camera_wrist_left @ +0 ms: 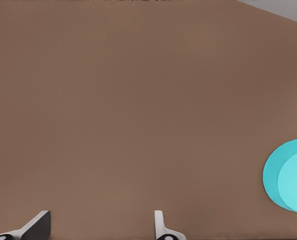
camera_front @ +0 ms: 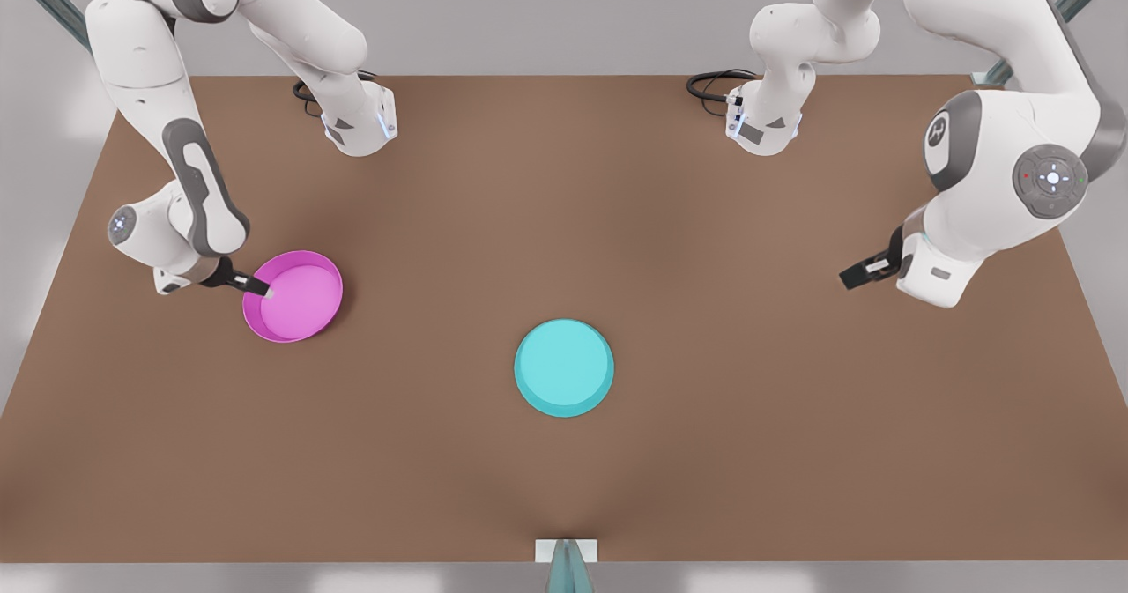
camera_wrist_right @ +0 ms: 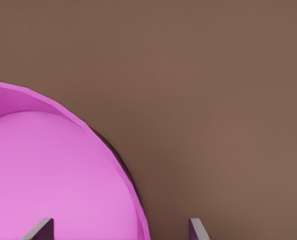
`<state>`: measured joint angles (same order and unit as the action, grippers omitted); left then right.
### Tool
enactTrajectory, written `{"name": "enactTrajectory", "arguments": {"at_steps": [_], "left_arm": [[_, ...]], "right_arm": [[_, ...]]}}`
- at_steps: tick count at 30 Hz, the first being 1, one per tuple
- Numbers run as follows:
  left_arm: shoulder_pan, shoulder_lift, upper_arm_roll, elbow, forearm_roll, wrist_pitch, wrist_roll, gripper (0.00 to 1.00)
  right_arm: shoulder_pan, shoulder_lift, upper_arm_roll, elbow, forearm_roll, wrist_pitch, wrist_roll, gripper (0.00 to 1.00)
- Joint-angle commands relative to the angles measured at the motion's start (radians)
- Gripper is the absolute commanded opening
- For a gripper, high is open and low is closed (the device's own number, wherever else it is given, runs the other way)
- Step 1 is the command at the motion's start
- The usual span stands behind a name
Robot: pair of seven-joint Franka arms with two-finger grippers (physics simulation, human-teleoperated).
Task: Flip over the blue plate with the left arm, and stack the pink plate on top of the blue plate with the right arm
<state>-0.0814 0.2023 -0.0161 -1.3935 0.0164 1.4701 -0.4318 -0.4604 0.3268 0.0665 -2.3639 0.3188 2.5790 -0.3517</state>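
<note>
blue plate (camera_front: 564, 367) lies near the middle of the brown surface (camera_front: 705, 452), flat underside up, so we judge the flip done. pink plate (camera_front: 293, 296) sits rim-up toward the front view's left, well apart from the blue one.

right end effector (camera_front: 261, 290) is at the pink plate's near rim; in the right wrist view its fingers (camera_wrist_right: 38, 231) stand wide apart, one over the plate's inside, the other beyond the rim over bare surface. we read it as straddling the rim, not yet closed, holding nothing.

left end effector (camera_front: 857, 274) hangs over bare surface at the front view's right, fingers (camera_wrist_left: 36, 226) parted and empty; this arm waits. blue plate shows at the edge of its wrist view (camera_wrist_left: 288, 175).

key relation: the blue plate lies toward the front view's right and slightly nearer the camera from the pink plate. the carry runs that way, and the right arm is the nearer one to the pink plate.
</note>
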Motion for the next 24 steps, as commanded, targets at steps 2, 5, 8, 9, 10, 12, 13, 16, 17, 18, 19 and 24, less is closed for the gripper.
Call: {"name": "enactTrajectory", "arguments": {"at_steps": [2,5,8,9,10,12,13,16,17,18,19,24], "left_arm": [[-0.003,-0.003,-0.002,0.007,0.010,-0.001,0.347,1.00],[-0.001,-0.001,-0.001,0.010,0.007,-0.001,0.354,1.00],[-0.003,-0.009,-0.001,0.010,0.001,-0.001,0.357,1.00],[-0.001,-0.009,-0.001,0.008,0.001,-0.002,0.358,1.00],[-0.003,-0.007,-0.001,0.008,0.001,-0.005,0.354,1.00],[-0.001,-0.004,0.001,0.010,-0.001,-0.002,0.354,1.00],[-0.001,-0.003,0.001,0.010,-0.001,-0.004,0.352,1.00],[-0.001,-0.003,0.001,0.010,-0.001,-0.004,0.352,1.00],[-0.001,-0.004,0.001,0.010,-0.001,-0.004,0.350,1.00],[-0.001,-0.003,0.001,0.010,-0.001,-0.004,0.352,1.00],[-0.001,-0.003,0.001,0.010,-0.001,-0.004,0.352,1.00],[-0.001,-0.001,0.001,0.010,0.001,-0.001,0.352,1.00]], "right_arm": [[0.000,0.006,0.007,0.002,0.008,0.030,-0.049,1.00],[0.000,0.006,0.009,0.005,0.008,0.030,-0.047,0.63],[0.000,0.023,0.012,0.014,0.009,0.030,-0.047,0.47],[0.000,0.028,0.012,0.015,0.008,0.030,-0.047,0.44],[0.000,0.035,0.012,0.020,0.008,0.030,-0.047,0.38],[0.000,0.035,0.012,0.022,0.009,0.029,-0.047,0.27],[0.000,0.034,0.013,0.023,0.009,0.029,-0.047,0.23],[0.003,0.006,0.023,0.057,0.040,-0.054,-0.049,0.21],[0.005,0.000,0.023,0.064,0.040,-0.068,-0.049,0.21],[0.006,-0.002,0.023,0.066,0.040,-0.068,-0.049,0.21],[0.012,-0.002,0.024,0.066,0.043,-0.068,-0.049,0.21],[0.012,-0.026,0.139,0.118,0.111,-0.079,-0.050,0.21]]}}
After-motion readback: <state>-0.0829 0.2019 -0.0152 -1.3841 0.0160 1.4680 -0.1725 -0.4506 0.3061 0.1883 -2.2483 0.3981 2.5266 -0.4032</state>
